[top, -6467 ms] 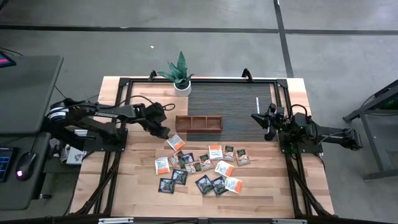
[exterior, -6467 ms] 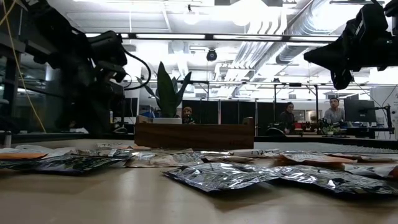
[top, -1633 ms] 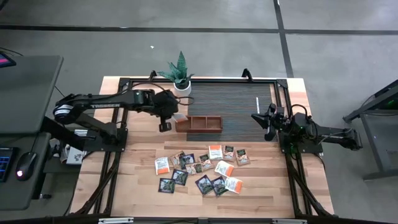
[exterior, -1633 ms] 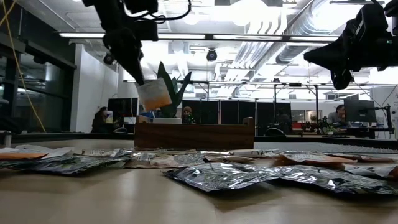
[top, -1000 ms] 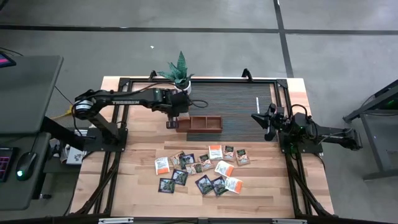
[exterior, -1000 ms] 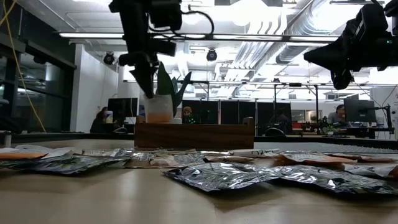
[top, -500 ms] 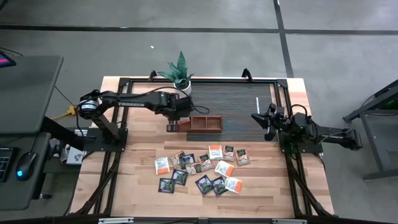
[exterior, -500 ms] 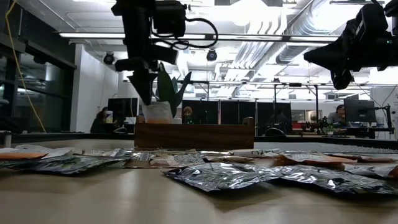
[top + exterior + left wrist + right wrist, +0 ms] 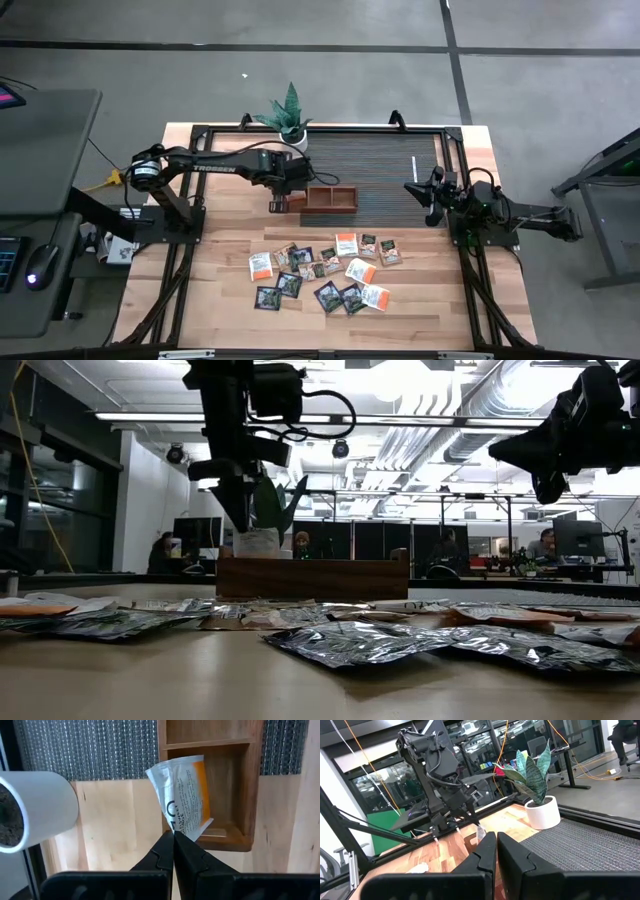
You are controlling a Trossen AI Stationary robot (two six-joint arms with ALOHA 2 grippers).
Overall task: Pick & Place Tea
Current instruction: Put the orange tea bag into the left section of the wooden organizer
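Observation:
My left gripper (image 9: 288,190) points steeply down over the left end of the brown wooden tray (image 9: 338,198), shut on a white-and-orange tea sachet (image 9: 182,795). In the low view the sachet (image 9: 255,542) hangs under that gripper (image 9: 240,520), its lower part behind the tray's near wall (image 9: 320,578). Several more tea sachets (image 9: 320,270), orange-white and dark, lie flat on the wood nearer the table's front. My right gripper (image 9: 428,205) waits shut at the table's right, level, holding nothing. My left gripper pinches the sachet's upper edge (image 9: 174,831) between its two fingertips, coming from above and pointing steeply down. The sachet hangs below the fingers, tilted, over the tray's left end compartment (image 9: 225,785). Whether its lower end touches the tray I cannot tell.
A potted plant in a white pot (image 9: 290,128) stands just behind the tray's left end, close to my left arm. A dark ribbed mat (image 9: 370,160) lies under and behind the tray. A black frame (image 9: 195,200) borders the table's sides.
My left gripper has sunk a little over the tray's left end, carrying the sachet with it. The sachet's lower edge, which showed above the tray's near wall in the low view, now lies behind that wall.

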